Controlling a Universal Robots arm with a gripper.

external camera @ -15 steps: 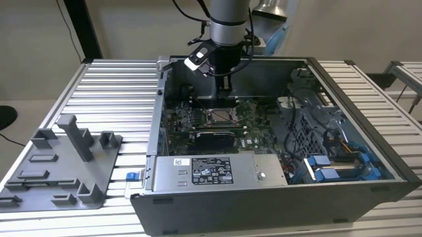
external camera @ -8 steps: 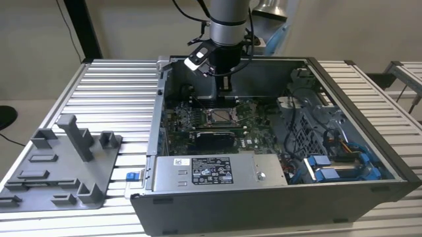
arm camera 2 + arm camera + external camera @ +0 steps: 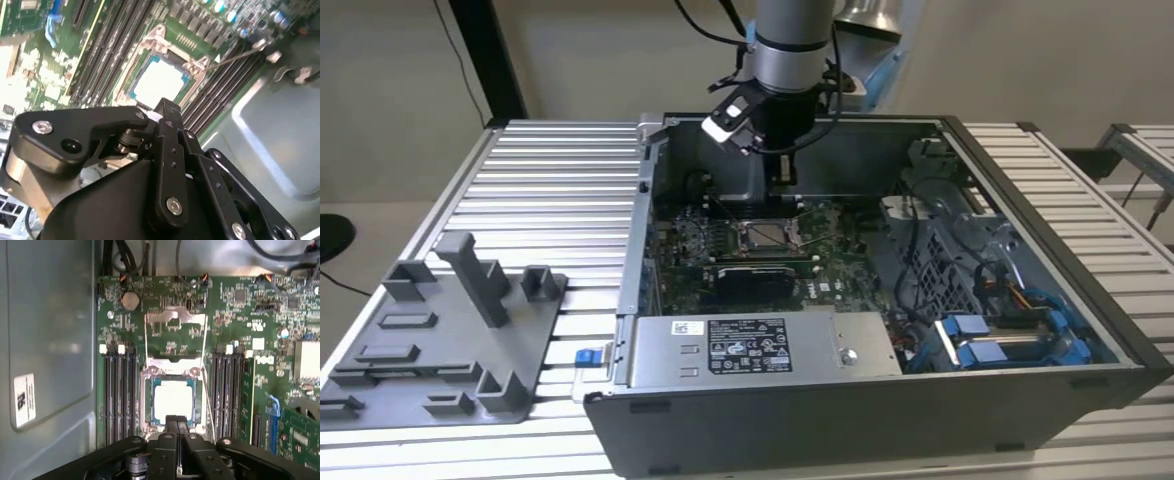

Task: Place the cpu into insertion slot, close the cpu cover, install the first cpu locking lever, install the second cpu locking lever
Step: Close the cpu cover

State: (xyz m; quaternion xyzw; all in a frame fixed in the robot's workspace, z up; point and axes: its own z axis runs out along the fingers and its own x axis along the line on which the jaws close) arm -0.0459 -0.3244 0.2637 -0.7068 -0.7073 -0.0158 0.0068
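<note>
**Case** [image 3: 854, 430]: open, resting on a slatted surface [image 3: 547, 180]. The green board [image 3: 680, 250] is exposed inside. A grey power unit [image 3: 734, 345] lies along the near wall. A grey moulded tray [image 3: 400, 350] sits on the surface at the exterior view's left, apart from the case.

**Arm** [image 3: 790, 50]: reaches down into the case from above.

**Jaws:** closed, tips drawn together, with nothing seen between them. In the exterior view they hang above the board, just beyond the slot [image 3: 765, 236]. In both wrist views their tip lies over the slot's nearer edge, close to the chip. Whether they touch anything cannot be told.

**Cpu** [image 3: 173, 400]: seated flat in the slot, pale silver face up, square with the surrounding rim. The second wrist view shows the same, with the chip bright against the dark socket.

**Slot:** its silvery rim stands on the board between two banks of long black memory sockets [image 3: 117, 390], one bank on either side.

**Cover** [image 3: 175, 316]: not down over the cpu. In the first wrist view it stands raised at the slot's end away from the jaws. The green board shows through its window.

**Lever** [image 3: 235, 55]: a thin wire rod runs out at an angle from one corner of the slot, over the memory sockets and clear of the rim.
</note>
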